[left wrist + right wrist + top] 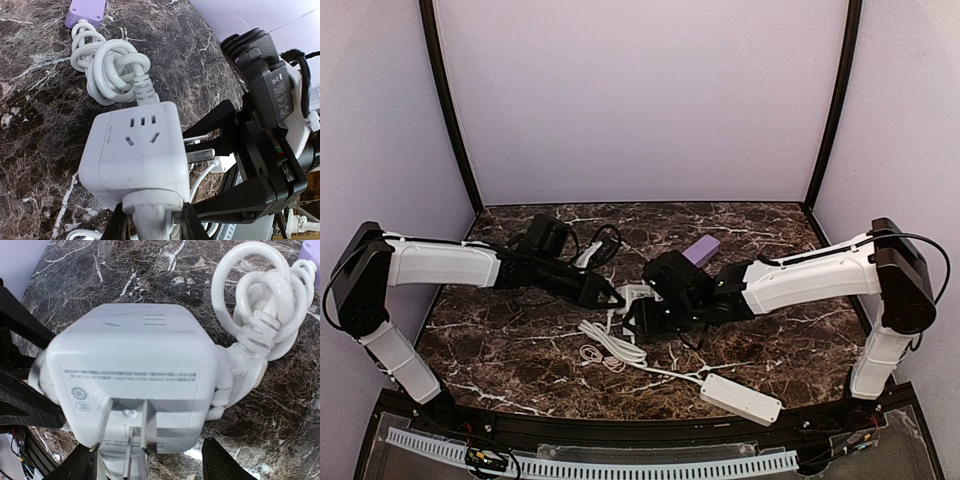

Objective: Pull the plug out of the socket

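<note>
Nearest me, one long power strip [740, 398] lies flat by the front edge of the bench [500, 370], right of centre, with bare marble on both sides of it. Its single thick cord [620, 350] runs left and back in loose loops toward the middle.

There my two hands meet around the one socket [137, 150]. My left hand [154, 225] is closed on the plug [150, 207], which is seated in the socket face turned toward my left wrist. My right hand [149, 452] is spread, one finger on either side of an adjoining face, where three bare prongs [125, 427] stick out. A gap shows beside one finger, so that hand is not clamped.

A second plug [145, 92] sits in another face of the socket. Its cord is wound into one tight coil [107, 65] that leads to the one purple block [700, 250], just beyond my right hand.

Past that, the marble lies open up to the back wall [640, 100]. There is free bench under both forearms out to the side walls.
</note>
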Available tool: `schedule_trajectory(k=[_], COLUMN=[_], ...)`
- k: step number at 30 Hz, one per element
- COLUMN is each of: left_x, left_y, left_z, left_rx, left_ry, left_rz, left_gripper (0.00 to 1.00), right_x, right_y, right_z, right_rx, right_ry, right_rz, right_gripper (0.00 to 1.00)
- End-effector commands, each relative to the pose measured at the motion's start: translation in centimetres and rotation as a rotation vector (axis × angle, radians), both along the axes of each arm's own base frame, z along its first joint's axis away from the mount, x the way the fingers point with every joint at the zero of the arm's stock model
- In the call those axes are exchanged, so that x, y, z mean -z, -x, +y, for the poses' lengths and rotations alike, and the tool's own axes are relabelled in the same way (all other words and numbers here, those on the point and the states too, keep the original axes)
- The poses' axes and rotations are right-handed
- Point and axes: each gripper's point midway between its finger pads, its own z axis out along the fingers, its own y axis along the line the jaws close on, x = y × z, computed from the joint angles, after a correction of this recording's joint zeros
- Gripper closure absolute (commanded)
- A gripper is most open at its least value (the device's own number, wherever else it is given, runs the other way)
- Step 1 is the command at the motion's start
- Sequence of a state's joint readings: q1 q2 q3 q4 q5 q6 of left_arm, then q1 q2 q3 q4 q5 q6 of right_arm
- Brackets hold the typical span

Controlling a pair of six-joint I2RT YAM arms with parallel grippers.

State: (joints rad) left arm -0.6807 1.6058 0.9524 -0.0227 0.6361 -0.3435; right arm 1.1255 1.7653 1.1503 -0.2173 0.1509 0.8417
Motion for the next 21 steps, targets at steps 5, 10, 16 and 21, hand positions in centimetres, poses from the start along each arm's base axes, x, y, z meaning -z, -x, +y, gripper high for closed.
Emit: schedule_trajectory(k=[5, 10, 16, 21], left_x=[-3.6, -3.7, -3.6, -3.4], left_y=[-0.2, -0.3, -0.2, -0.4], left_z=[-0.3, -0.3, -0.4, -0.3], left_rx=[0.016, 0.013, 0.017, 0.007], left_ry=[0.086, 0.084, 0.086, 0.074], left_rz=[-0.09, -0.097, -0.087, -0.076], left_gripper=[0.99, 0.99, 0.99, 0.82], right_x=[0.5, 1.2, 1.2, 0.3], right_y=[-0.2, -0.1, -0.1, -0.4], right_z=[1.3, 1.8, 2.3, 2.3], right_rx=[0.037, 0.037, 0.021, -0.005], right_ry=[-0.008, 0.016, 0.008, 0.0], right_rz=[-0.046, -0.067, -0.108, -0.166], right_gripper=[0.48, 0.55, 0.79, 1.0])
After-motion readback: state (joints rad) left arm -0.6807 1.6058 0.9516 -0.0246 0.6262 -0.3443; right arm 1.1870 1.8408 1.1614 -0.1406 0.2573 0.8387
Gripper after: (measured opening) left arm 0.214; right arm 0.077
